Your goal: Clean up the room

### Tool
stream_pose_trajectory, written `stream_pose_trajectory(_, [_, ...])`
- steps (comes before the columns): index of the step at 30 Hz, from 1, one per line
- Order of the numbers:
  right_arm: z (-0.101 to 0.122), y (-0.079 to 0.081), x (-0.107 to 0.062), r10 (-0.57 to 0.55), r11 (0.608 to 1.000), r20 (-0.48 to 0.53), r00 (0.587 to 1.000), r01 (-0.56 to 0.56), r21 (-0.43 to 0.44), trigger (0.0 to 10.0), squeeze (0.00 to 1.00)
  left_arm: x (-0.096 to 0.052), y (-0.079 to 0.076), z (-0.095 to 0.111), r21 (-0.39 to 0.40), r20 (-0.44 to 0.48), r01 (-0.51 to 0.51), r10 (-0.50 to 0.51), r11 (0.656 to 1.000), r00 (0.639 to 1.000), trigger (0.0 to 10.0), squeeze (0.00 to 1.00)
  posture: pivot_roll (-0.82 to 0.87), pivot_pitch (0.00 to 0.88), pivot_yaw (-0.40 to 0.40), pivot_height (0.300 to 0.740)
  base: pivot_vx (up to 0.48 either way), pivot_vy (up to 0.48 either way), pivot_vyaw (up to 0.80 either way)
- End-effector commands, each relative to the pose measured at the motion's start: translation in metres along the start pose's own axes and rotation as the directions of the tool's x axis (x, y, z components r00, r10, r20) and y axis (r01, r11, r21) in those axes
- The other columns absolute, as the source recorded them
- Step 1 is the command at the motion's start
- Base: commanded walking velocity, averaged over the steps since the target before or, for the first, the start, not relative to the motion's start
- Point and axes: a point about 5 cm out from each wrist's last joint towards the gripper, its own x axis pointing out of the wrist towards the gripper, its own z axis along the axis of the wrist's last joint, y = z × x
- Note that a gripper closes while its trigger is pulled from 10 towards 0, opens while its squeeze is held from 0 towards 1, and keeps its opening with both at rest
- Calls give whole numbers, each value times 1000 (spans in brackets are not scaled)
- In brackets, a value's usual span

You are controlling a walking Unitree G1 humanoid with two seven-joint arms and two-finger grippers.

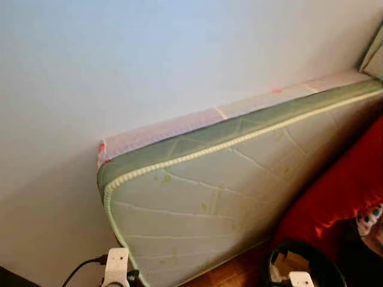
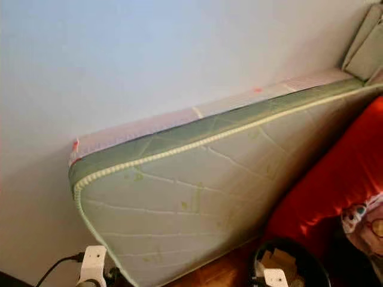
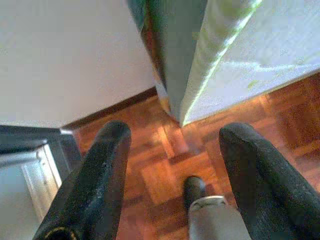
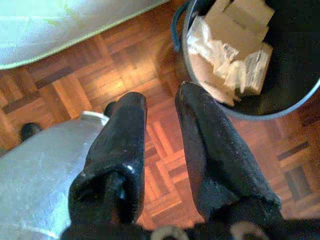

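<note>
Hanging empty above the parquet floor [image 4: 95,75], both pincers: left pincer [image 3: 172,150] released beside the mattress [image 3: 250,55], right pincer [image 4: 160,125] partly open beside the black bin [image 4: 295,75].

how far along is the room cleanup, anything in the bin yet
Done: the black bin on the parquet floor already holds cardboard and crumpled paper. In hand: nothing; the left gripper and right gripper hang open and empty above the floor. Left: the mattress leans on its edge against the wall, with a red cover beside it.
</note>
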Motion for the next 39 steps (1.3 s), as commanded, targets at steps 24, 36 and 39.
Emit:
stream_pose_trajectory(24, [19,15,8,-51,965,18,999,44,257,10000,0,12,37,62,-164,13,-2,4,986,1000,10000,0,35,0,-89,740,0,0,0])
stream_pose_trajectory(36, [20,15,9,-50,967,16,999,45,252,10000,0,12,37,63,-159,14,0,3,987,1000,10000,0,33,0,-89,740,0,0,0])
stream_pose_trajectory(39, [20,15,9,-47,969,10,999,44,242,10000,0,12,37,63,-158,14,-1,4,987,1000,10000,0,33,0,-89,740,0,0,-408])
